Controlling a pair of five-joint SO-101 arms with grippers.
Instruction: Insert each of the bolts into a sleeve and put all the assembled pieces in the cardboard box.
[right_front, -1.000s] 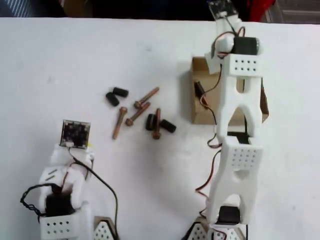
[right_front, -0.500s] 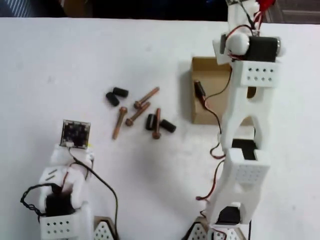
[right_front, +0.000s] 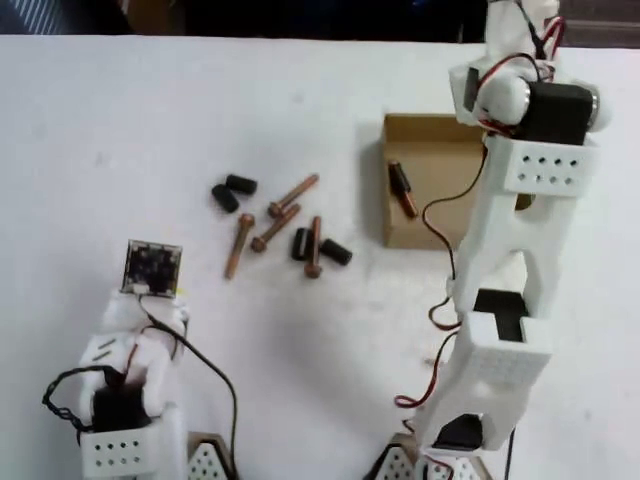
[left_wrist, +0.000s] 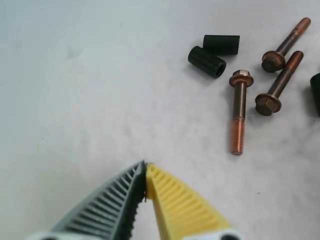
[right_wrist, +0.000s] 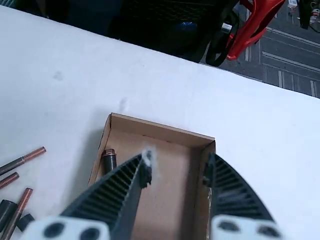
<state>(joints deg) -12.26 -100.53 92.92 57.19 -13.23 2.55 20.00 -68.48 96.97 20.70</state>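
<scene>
Partly cut off at the left wrist view's edge, one sleeve (left_wrist: 316, 92) lies among loose bolts (left_wrist: 238, 110) ahead of the left gripper (left_wrist: 145, 172), whose jaws are pressed together. Farther off, the right arm (right_front: 520, 205) hides part of the cardboard box (right_front: 432, 150). The right gripper (right_wrist: 175, 170) hangs above it, jaws spread and empty. One assembled piece (right_front: 402, 188) lies inside, near the wall on the bolts' side.
</scene>
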